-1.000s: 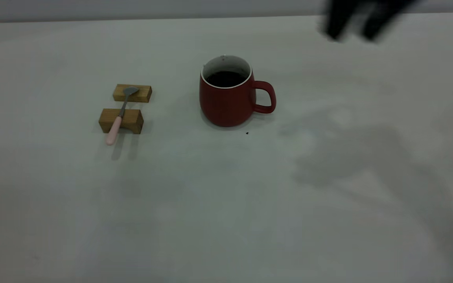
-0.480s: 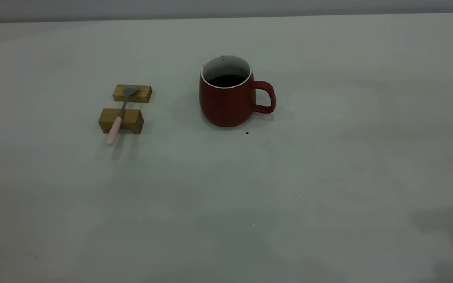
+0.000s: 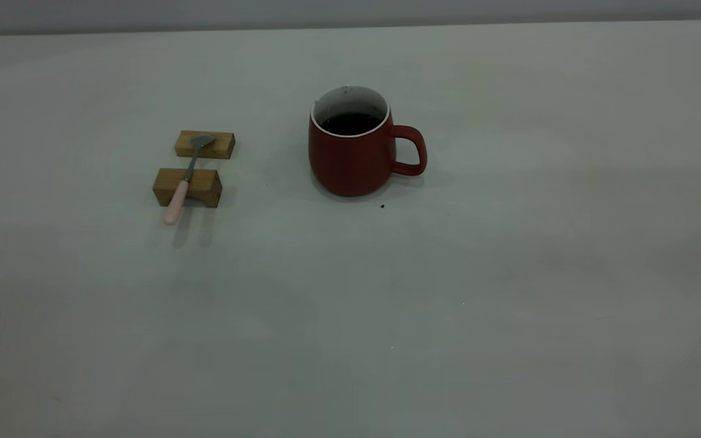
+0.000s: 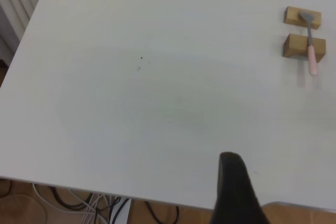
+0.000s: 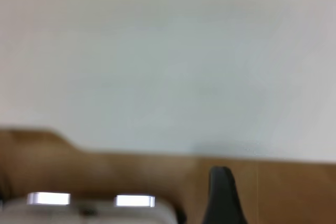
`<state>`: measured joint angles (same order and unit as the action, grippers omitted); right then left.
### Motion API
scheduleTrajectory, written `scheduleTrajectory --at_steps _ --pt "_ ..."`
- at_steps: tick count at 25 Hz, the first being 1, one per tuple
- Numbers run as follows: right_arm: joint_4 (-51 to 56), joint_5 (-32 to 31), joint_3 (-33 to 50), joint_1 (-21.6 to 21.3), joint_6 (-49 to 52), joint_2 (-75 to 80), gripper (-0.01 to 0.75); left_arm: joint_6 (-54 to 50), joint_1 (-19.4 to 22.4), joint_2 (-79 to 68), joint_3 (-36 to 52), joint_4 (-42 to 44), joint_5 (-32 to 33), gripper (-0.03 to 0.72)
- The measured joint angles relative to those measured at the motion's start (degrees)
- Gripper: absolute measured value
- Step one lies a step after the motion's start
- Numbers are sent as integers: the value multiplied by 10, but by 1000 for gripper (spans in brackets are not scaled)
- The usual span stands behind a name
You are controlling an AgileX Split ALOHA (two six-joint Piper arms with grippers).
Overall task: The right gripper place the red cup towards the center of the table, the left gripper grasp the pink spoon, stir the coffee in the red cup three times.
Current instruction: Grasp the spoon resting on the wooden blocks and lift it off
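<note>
Right now the rounded dark-red matte mug with a white inside and one loop handle, the red cup [image 3: 353, 152], stands upright near the middle of the pale grey-white table [image 3: 509, 274], its handle turned toward the right arm's side. It holds dark, nearly black coffee [image 3: 350, 123] filling it only partway. By my reading it is heavy, rigid and breakable, and any jolt could slop the liquid.

Well apart from it, toward the left arm's side, the small pink spoon [image 3: 184, 176], with its pale pink handle and grey metal neck and bowl, lies bridged across two small wooden blocks [image 3: 195, 170]. Its handle end juts past the nearer block, clear of the table. It looks light, stiff and a little slick; that raised pink handle seems the best place to pinch.

Neither gripper shows in the exterior view. Each wrist view shows just one dark finger, the left gripper [image 4: 233, 192] over the table's edge far from the spoon, the right gripper [image 5: 223, 195] off the table; whether either claw is wide or narrow I cannot tell.
</note>
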<state>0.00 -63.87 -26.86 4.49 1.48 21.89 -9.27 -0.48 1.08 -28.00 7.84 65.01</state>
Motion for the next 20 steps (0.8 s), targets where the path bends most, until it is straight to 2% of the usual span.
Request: scheduleTrajectory --at_steps 12,20 --pt "-23 -5 0 0 29 -196 582 0 0 0 0 0 0 531" --pt "-23 -7 0 0 30 -206 582 0 0 0 0 0 0 531"
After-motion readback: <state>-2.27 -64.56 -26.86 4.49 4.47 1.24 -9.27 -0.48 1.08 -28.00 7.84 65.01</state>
